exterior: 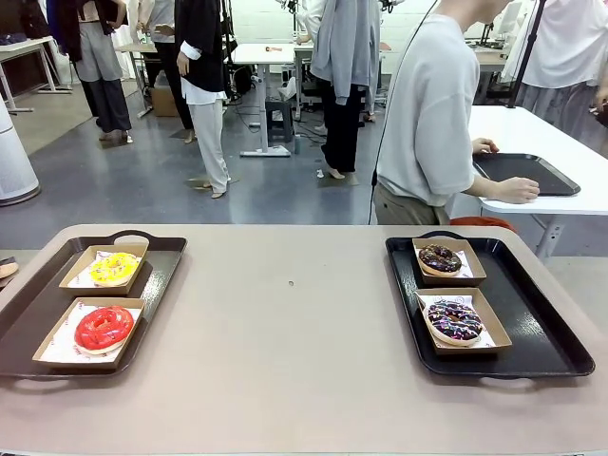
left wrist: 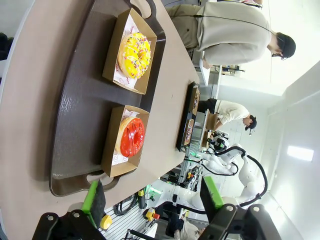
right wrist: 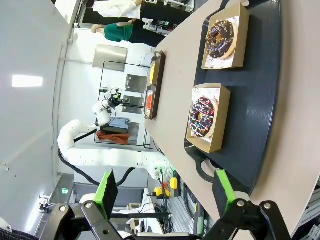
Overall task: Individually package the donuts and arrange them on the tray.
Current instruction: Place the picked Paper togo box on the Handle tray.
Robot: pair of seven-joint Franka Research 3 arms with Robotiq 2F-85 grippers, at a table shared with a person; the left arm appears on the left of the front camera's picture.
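Four donuts sit in shallow cardboard boxes on two dark trays. On the left tray (exterior: 38,304) lie the yellow-iced donut (exterior: 114,267) (left wrist: 134,54) and, nearer me, the red-glazed donut (exterior: 104,328) (left wrist: 132,136). The right tray (exterior: 532,313) holds the chocolate-topped donut (exterior: 440,258) (right wrist: 220,38) and the sprinkled dark donut (exterior: 454,320) (right wrist: 202,116). My left gripper (left wrist: 152,197) hangs open off the left tray's near end, holding nothing. Off the right tray's near end my right gripper (right wrist: 167,187) is open too, with nothing between its fingers.
The beige table (exterior: 285,323) is bare between the two trays. A person in a grey top (exterior: 427,114) stands just past the far edge, turned to a white side table with another dark tray (exterior: 527,173). Other people stand farther back.
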